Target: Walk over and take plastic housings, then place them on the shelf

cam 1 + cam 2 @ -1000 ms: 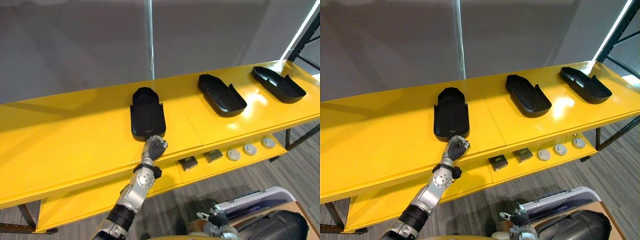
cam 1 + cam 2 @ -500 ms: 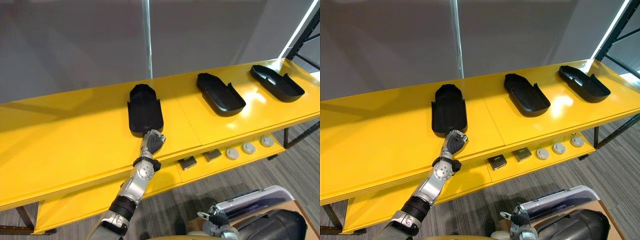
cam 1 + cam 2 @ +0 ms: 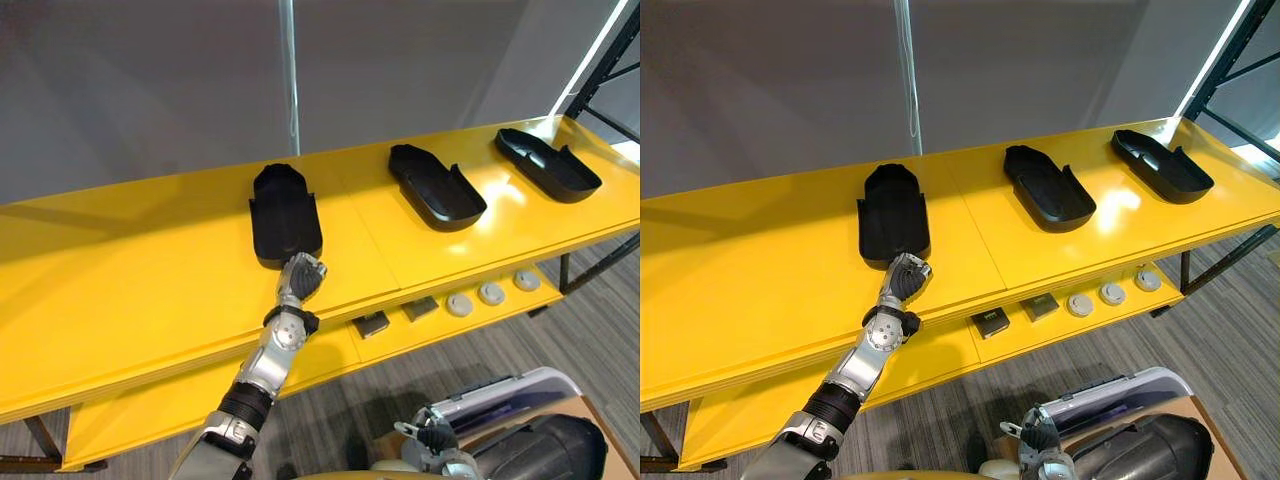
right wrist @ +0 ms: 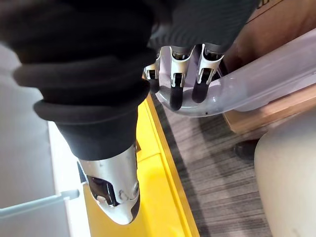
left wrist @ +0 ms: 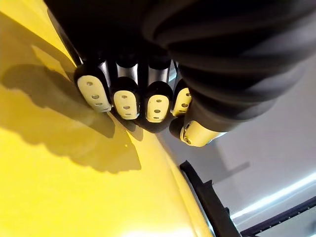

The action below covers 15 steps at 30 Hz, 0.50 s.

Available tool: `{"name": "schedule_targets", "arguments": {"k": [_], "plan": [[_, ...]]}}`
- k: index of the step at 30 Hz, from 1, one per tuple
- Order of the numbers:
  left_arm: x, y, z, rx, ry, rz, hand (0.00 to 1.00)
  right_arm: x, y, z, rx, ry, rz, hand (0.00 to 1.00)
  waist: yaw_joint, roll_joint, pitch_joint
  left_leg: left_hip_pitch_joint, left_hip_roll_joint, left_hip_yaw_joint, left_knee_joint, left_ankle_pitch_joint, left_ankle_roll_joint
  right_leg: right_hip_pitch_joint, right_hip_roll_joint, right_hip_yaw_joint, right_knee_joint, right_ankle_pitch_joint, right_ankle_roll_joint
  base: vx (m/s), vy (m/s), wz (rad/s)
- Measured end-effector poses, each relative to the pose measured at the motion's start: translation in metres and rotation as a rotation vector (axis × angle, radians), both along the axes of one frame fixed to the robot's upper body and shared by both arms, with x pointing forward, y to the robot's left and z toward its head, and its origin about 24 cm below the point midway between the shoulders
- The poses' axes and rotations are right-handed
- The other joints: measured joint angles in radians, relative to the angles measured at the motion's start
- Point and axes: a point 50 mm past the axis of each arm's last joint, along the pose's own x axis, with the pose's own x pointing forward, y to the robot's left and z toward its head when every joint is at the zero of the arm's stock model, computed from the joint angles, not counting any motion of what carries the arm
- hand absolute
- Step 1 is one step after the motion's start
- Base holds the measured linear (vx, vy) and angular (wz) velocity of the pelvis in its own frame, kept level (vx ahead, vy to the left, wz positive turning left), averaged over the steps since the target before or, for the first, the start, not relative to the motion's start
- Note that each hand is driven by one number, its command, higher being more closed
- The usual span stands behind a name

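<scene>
Left hand (image 3: 301, 277) clenched against near end of leftmost black plastic housing (image 3: 285, 212), by yellow shelf (image 3: 120, 290) front edge, right hand (image 4: 176, 96) relaxed

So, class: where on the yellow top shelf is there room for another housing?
Widest bare stretch: top shelf left of the left housing. Smaller gaps flank the middle housing, before the right housing. Crowded: left hand at the left housing's near end.
</scene>
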Motion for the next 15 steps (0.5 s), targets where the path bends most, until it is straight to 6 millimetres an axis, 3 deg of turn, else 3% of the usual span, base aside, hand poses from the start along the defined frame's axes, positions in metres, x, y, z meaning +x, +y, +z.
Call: {"name": "schedule_targets", "arguments": {"k": [3, 6, 9, 10, 13, 15], "plan": [[-0.002, -0.002, 0.022, -0.050, -0.093, -0.015, 1.00, 0.001, 0.000, 0.000, 0.000, 0.000, 0.001, 0.00, 0.001, 0.000, 0.000, -0.003, -0.001, -0.022, 0.001, 0.001, 0.002, 0.005, -0.002, -0.023, 0.000, 0.002, -0.003, 0.00, 0.003, 0.18], [-0.011, -0.001, 0.062, -0.132, -0.279, -0.057, 1.00, 0.001, 0.000, -0.001, 0.000, 0.010, 0.006, 0.00, 0.005, 0.003, 0.001, 0.000, -0.004, -0.043, 0.003, 0.002, 0.002, 0.017, -0.007, -0.041, 0.000, -0.001, -0.002, -0.01, 0.014, 0.21], [-0.027, 0.003, 0.106, -0.225, -0.487, -0.095, 1.00, 0.000, -0.002, -0.003, -0.005, 0.027, 0.010, 0.00, 0.035, 0.008, 0.004, -0.006, -0.010, -0.065, 0.003, 0.002, 0.002, 0.020, -0.015, -0.056, 0.001, -0.003, -0.002, -0.02, 0.027, 0.21], [-0.039, 0.011, 0.122, -0.272, -0.572, -0.093, 1.00, 0.000, -0.002, -0.003, -0.005, 0.027, 0.011, 0.00, 0.034, 0.010, 0.005, -0.007, -0.013, -0.081, 0.003, 0.002, 0.003, 0.027, -0.018, -0.070, 0.001, -0.006, -0.002, -0.02, 0.029, 0.32], [-0.063, 0.043, 0.144, -0.326, -0.723, -0.008, 1.00, -0.002, -0.003, -0.005, -0.008, 0.039, 0.017, 0.00, 0.054, 0.012, 0.006, -0.004, -0.014, -0.102, 0.003, 0.002, 0.003, 0.047, -0.020, -0.091, 0.001, -0.015, 0.003, -0.02, 0.010, 0.30], [-0.082, 0.079, 0.154, -0.334, -0.840, 0.157, 1.00, -0.004, -0.005, -0.007, -0.016, 0.059, 0.026, 0.00, 0.079, 0.017, 0.009, -0.002, -0.014, -0.137, 0.003, 0.003, 0.003, 0.056, -0.022, -0.123, 0.016, -0.033, -0.003, -0.02, -0.005, 0.43]]}}
